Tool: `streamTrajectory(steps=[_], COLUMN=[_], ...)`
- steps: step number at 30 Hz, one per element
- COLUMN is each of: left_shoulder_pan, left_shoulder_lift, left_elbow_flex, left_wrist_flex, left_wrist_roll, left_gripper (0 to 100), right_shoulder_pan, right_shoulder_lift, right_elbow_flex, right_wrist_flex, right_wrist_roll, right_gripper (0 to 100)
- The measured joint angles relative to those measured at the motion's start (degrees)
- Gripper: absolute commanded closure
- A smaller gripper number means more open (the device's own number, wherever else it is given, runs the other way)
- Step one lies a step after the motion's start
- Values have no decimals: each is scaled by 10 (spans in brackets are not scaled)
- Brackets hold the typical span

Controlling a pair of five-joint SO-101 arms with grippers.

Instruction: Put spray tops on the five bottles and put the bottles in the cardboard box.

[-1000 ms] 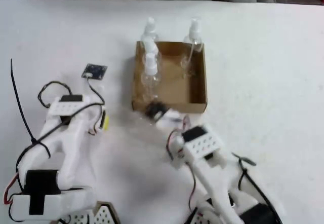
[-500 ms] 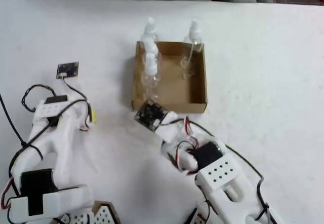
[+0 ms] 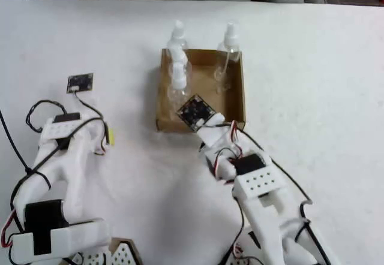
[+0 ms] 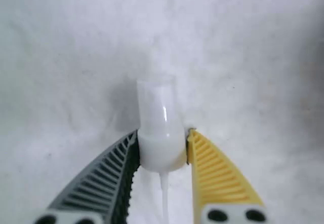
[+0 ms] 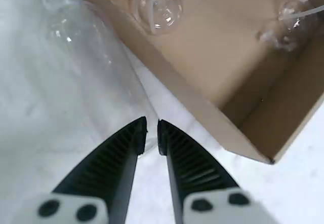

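1. Holding tight, the left claw [image 4: 162, 135] grips a white top [image 4: 157, 127] by its fat part, over the left side of the table [image 3: 312, 67].
2. The right claw [image 5: 150, 130] is almost closed and empty, by the end of a clear bottle [image 5: 91, 57].
3. That bottle lies on the table, just outside the box [image 3: 240, 91], along its wall.
4. Capped bottles [image 3: 178, 88] stand inside the box, toward the table's far edge.
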Motion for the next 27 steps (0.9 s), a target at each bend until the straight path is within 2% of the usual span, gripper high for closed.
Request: streamTrajectory(steps=[4, 8, 18, 24, 27], left_shoulder_pan=[0, 0, -6, -27, -46], left_shoulder_lift=[0, 0, 0, 0, 0], left_elbow_flex=[0, 0, 0, -7, -18], left_wrist_flex=[0, 0, -2, -2, -2], left_wrist_roll=[0, 0, 0, 0, 11], left_gripper=[872, 872, 872, 872, 872], right_shoulder_pan=[-5, -49, -134, -139, -174], right_shoulder_lift=[50, 55, -47, -126, -138], right_elbow_flex=[-9, -11, -5, -2, -6], right_wrist_flex=[-10, 28, 165, 219, 237], right_wrist_roll=[2, 2, 8, 7, 22], right_gripper=[982, 982, 979, 853, 840])
